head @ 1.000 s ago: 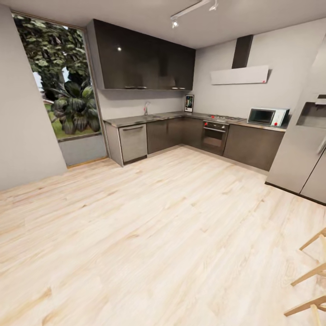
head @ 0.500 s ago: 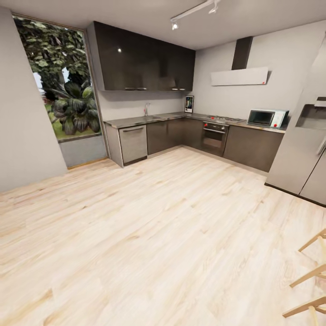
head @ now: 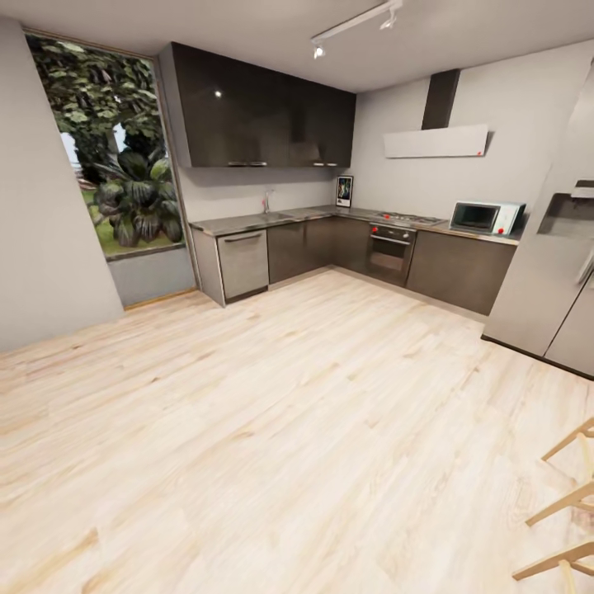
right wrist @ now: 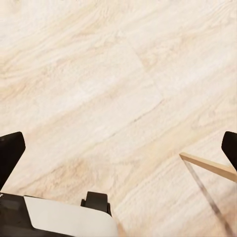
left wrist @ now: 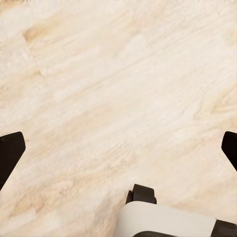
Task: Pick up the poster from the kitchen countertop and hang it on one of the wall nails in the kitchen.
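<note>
Over the last second the whole head view has slid slightly, so the head is tilting up. Left tool (left wrist: 118,148) and right tool (right wrist: 118,148) hang wide open, empty, above wooden floor (head: 272,429). The poster (head: 344,190) leans far ahead on the countertop (head: 247,220).

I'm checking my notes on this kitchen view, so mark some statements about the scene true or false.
1. The poster stands on the kitchen countertop in the corner. True.
2. The microwave sits left of the sink. False: it is at the right end, near the fridge.
3. The left gripper holds the poster. False: its fingers are spread over bare floor.
4. The right gripper is open. True.
</note>
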